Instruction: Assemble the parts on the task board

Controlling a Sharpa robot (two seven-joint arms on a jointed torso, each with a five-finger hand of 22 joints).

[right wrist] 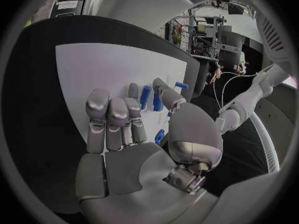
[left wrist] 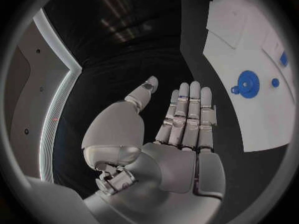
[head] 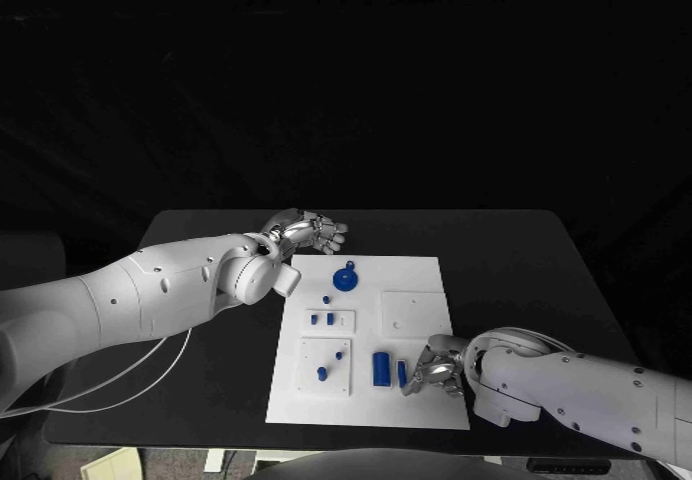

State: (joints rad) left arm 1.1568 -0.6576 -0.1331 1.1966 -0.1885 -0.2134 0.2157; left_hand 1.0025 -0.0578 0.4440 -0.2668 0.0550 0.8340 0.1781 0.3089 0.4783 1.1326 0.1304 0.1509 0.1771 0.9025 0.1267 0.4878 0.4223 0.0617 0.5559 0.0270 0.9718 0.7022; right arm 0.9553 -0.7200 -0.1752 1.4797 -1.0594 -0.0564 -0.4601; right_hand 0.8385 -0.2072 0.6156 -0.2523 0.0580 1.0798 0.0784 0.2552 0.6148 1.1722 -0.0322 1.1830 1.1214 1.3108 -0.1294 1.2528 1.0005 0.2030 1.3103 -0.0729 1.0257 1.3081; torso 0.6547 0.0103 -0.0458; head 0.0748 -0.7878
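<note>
The white task board (head: 411,335) lies in the middle of the black table. On it are a blue gear (head: 346,277), four short blue pegs (head: 322,320), a small blue part (head: 322,373) and two upright-lying blue cylinders (head: 389,369). My right hand (head: 433,368) hovers at the board's near right, fingers stretched beside the cylinders (right wrist: 151,97), thumb (right wrist: 169,98) right next to one, gripping nothing. My left hand (head: 306,232) hovers over the table past the board's far left corner, its fingers (left wrist: 189,112) straight, thumb apart, empty. The gear (left wrist: 248,78) lies off to its side.
A raised white square plate (head: 410,309) sits on the board's right half and another (head: 326,366) at its near left. A white cable (head: 130,385) hangs by the left arm. Black table (head: 519,270) surrounds the board.
</note>
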